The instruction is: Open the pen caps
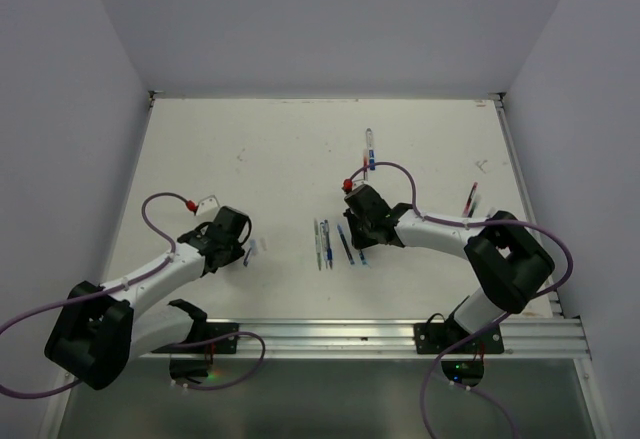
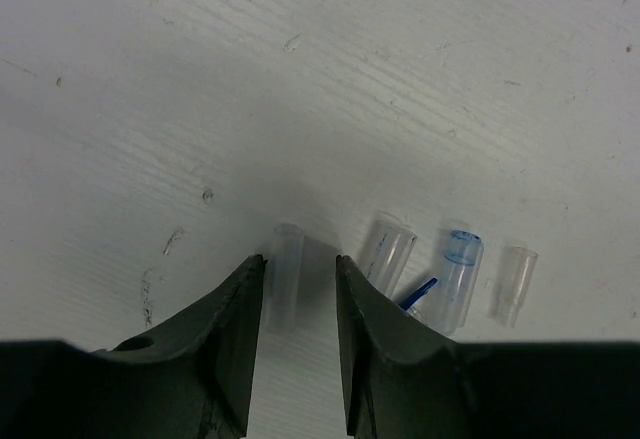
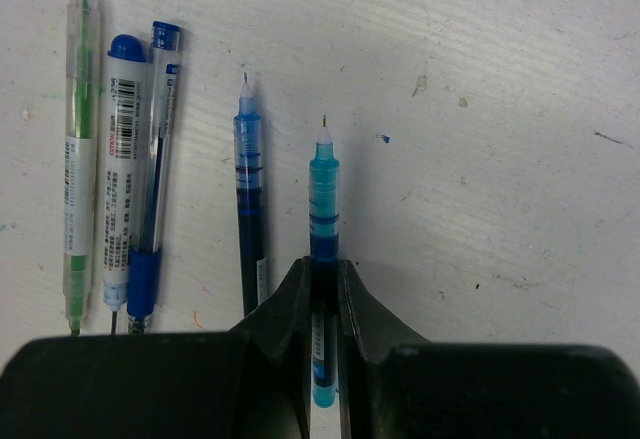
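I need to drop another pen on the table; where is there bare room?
Widest bare patch: far left of the table, between the back wall and the left arm. Another: far right, between the lone far pen and the right-edge pen. Crowded: the pen row by the right tool, the caps by the left tool.

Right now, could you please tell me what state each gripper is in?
Left gripper: open, with a clear cap lying between the jaws.
Right gripper: closed on the teal pen.

The white pen [image 3: 122, 159] bears a barcode (print unreadable).
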Robot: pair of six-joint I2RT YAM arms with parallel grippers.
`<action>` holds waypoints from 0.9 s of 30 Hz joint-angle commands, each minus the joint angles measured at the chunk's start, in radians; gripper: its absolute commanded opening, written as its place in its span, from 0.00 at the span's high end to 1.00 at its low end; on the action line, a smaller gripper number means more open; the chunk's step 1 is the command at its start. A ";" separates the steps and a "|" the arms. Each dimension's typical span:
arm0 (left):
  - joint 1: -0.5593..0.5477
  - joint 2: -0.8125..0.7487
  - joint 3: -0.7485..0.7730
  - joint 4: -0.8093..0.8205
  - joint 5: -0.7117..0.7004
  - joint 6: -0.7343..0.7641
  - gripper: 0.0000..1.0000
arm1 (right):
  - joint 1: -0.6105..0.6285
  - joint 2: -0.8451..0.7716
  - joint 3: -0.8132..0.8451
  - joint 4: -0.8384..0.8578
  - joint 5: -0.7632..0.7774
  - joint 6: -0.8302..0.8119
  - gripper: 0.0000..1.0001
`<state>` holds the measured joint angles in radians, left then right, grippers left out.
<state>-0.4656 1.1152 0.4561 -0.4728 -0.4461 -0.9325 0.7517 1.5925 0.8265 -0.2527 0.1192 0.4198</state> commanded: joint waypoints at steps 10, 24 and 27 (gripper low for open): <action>0.007 -0.100 0.015 -0.075 -0.075 -0.061 0.51 | -0.005 0.020 0.017 0.041 0.022 -0.004 0.86; 0.007 -0.227 0.119 -0.136 -0.062 -0.034 0.53 | -0.003 0.035 0.022 0.043 0.014 -0.001 0.76; 0.007 -0.236 0.118 -0.128 -0.063 -0.025 0.54 | -0.003 0.035 0.022 0.044 0.014 0.000 0.74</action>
<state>-0.4648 0.8925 0.5426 -0.5861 -0.4728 -0.9585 0.7517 1.6073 0.8307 -0.2161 0.1158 0.4206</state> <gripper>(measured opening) 0.467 0.254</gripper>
